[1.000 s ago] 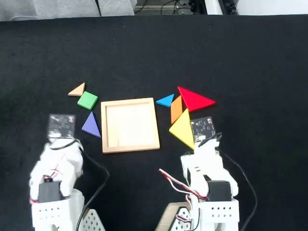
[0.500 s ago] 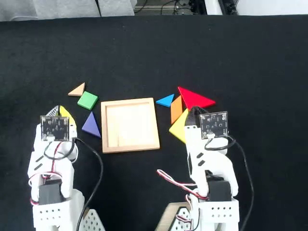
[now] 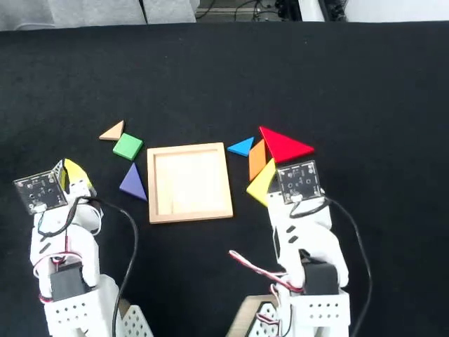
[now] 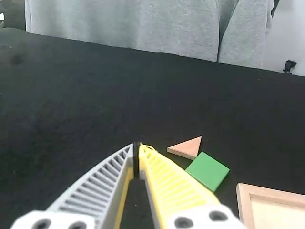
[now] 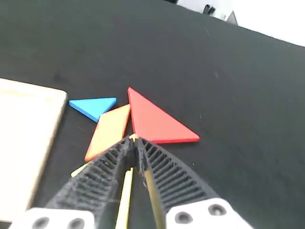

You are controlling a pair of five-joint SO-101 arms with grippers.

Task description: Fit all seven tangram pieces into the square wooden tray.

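The square wooden tray (image 3: 189,148) lies in the middle of the black table with nothing in it. To its left are a tan triangle (image 3: 112,131), a green square (image 3: 128,147) and a purple triangle (image 3: 133,182). On its right lie a blue triangle (image 3: 241,147), an orange parallelogram (image 3: 257,159), a red triangle (image 3: 283,145) and a yellow triangle (image 3: 264,185). My left gripper (image 4: 137,147) is shut on nothing, left of and nearer than the tan triangle (image 4: 187,147) and green square (image 4: 207,171). My right gripper (image 5: 133,140) is shut above the yellow triangle, its tip near the orange parallelogram (image 5: 108,131) and red triangle (image 5: 155,121).
Both arm bases stand at the near edge, the left arm (image 3: 59,239) and the right arm (image 3: 303,225). Black cloth stretches open behind the pieces. Grey fabric (image 4: 143,24) hangs beyond the far edge.
Both arms rose and stretched forward from folded poses. The left wrist then swung out to the left, and the right wrist drew back slightly over the yellow triangle. No piece moved.
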